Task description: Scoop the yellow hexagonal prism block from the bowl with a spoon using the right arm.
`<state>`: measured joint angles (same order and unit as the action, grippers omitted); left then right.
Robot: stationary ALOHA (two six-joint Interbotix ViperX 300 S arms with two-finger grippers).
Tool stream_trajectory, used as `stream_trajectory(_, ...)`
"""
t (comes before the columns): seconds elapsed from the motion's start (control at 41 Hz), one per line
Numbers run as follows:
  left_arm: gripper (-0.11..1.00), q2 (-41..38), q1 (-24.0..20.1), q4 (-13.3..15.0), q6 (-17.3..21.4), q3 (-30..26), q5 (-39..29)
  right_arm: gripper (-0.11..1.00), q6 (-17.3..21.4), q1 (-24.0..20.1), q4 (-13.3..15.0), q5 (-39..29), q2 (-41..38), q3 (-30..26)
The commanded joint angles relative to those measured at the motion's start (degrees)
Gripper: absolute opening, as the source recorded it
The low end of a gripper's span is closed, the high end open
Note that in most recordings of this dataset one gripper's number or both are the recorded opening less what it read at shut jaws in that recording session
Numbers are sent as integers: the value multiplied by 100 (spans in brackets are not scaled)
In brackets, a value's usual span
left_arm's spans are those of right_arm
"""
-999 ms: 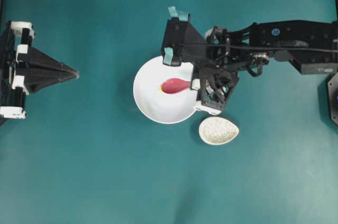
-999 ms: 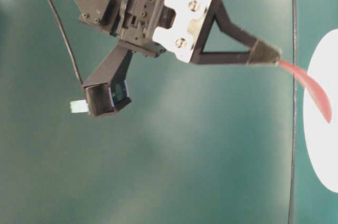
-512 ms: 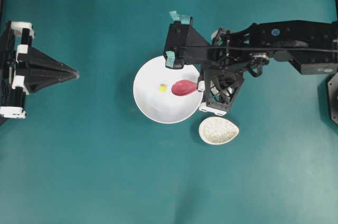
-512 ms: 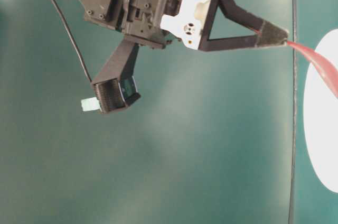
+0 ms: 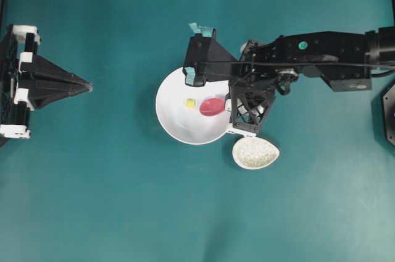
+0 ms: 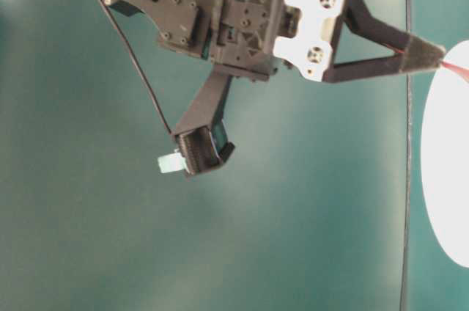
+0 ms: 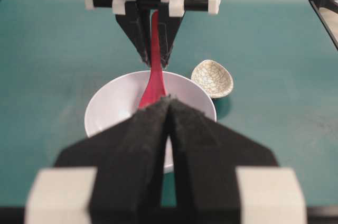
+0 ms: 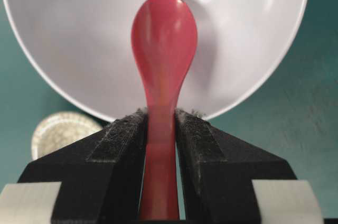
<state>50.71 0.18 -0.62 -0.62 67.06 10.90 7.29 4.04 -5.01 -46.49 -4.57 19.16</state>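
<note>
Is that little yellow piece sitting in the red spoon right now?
No, the yellow block lies on the white bowl's floor beside the spoon's empty scoop.

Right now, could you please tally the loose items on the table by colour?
White: 1, the bowl
Red: 1, the spoon
Yellow: 1, the block
Speckled cream: 1, the spoon rest
Total: 4

Spoon [image 7: 155,78] over bowl [image 7: 105,102], speckled spoon rest [image 7: 212,78] beside
</note>
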Motion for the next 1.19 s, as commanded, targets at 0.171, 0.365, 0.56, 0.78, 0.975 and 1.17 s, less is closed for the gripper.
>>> stream_trajectory(0.171,-1,-35,0,-18,0,-62,62,24,-35,9,9,352,-114,-114)
stream_trajectory(0.365,-1,-35,9,-18,0,-62,62,24,-53,26,9,589,-211,-114)
stream_trajectory(0.56,-1,-26,0,-18,0,-62,62,24,-70,44,9,879,-246,-114)
stream_trajectory(0.78,-1,-35,0,-18,0,-62,62,24,-79,53,35,1143,-246,-62)
stream_trajectory(0.975,-1,-26,0,-18,0,-62,62,24,-53,53,70,1433,-246,141)
stream_trajectory(1.17,-1,-26,0,-18,0,-62,62,24,-44,53,70,1793,-193,369)
